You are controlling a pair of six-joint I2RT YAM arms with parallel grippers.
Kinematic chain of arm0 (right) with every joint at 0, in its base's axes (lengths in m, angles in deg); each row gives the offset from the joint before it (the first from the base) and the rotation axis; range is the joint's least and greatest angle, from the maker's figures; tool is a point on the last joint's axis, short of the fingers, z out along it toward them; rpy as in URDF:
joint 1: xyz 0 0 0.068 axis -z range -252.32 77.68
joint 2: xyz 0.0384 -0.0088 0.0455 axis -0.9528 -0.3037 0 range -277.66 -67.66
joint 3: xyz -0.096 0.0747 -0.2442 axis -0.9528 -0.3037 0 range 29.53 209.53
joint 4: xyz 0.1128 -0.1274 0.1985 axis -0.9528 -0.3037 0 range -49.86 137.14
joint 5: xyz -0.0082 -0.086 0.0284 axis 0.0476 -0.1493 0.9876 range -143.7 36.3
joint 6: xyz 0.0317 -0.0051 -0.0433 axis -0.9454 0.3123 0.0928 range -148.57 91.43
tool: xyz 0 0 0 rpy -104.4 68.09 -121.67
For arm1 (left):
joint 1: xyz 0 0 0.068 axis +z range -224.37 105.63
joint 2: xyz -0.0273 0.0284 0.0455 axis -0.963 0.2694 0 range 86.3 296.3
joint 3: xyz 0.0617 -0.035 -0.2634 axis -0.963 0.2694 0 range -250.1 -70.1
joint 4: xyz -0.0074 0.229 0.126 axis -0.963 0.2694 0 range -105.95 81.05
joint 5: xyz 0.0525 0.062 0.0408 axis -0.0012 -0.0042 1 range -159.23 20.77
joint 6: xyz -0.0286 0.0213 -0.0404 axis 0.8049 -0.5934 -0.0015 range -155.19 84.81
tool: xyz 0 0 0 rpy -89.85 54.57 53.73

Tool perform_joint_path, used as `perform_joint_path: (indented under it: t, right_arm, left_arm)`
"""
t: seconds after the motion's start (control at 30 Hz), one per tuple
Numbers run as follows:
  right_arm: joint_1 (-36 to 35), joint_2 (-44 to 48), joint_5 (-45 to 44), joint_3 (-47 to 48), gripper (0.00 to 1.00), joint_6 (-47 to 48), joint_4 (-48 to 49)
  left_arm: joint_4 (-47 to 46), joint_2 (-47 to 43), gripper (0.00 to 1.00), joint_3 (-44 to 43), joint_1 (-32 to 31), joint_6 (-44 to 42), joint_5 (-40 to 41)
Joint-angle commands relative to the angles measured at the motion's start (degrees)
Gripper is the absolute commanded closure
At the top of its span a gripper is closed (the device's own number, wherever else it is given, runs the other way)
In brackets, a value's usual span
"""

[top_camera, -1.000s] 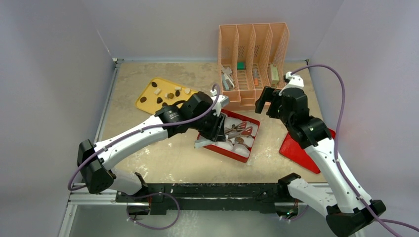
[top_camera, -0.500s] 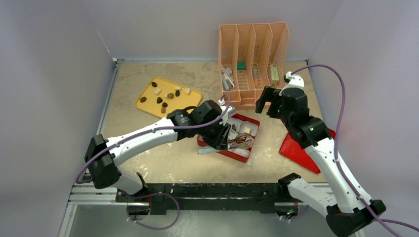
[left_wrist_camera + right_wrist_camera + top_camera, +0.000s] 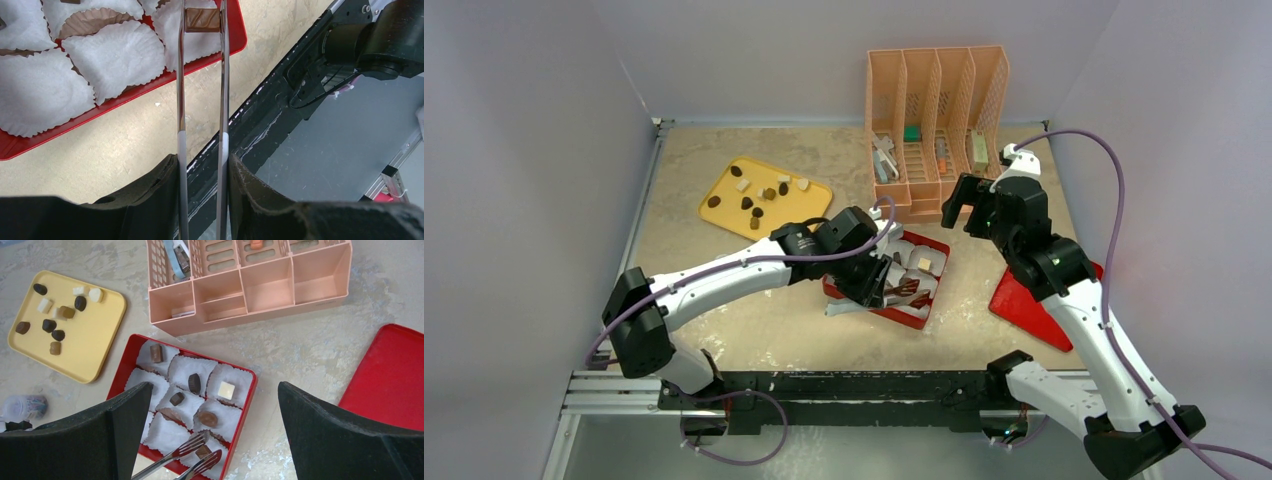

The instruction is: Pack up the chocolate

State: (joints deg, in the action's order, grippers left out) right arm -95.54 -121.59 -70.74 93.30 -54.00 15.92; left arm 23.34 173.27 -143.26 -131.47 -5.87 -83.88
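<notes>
My left gripper [image 3: 202, 165] is shut on metal tongs [image 3: 180, 90], also seen from above [image 3: 864, 275]. The tong tips pinch a brown chocolate [image 3: 202, 20] low over a white paper cup at the near right corner of the red box [image 3: 241, 35]. The right wrist view shows that piece [image 3: 202, 451] between the tips and several more chocolates in cups, such as a cream square [image 3: 226, 389]. Several more chocolates lie on the yellow tray [image 3: 809, 195]. My right gripper [image 3: 972, 205] is open and empty, high beside the box.
An orange desk organizer [image 3: 934, 110] with small items stands behind the red box [image 3: 894, 317]. The box's red lid [image 3: 1024, 305] lies at the right, under my right arm. The table's near edge and black rail [image 3: 280, 115] run close to the box.
My left arm has lowered the tongs and the brown chocolate toward the box's near right corner. My right arm has not moved.
</notes>
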Motion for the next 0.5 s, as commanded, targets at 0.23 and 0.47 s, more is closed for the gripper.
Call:
perform_joint_path:
  t: [0.23, 0.47]
  right_arm:
    - [0.2, 0.6, -0.9, 2.2, 0.01, 0.9, 0.4]
    - [0.2, 0.3, -0.8, 2.1, 0.01, 0.8, 0.6]
  left_arm:
    - [-0.2, 0.6, 0.68, -0.5, -0.3, -2.0, 0.8]
    - [-0.3, 0.6, 0.65, -0.9, -0.3, -2.3, 1.3]
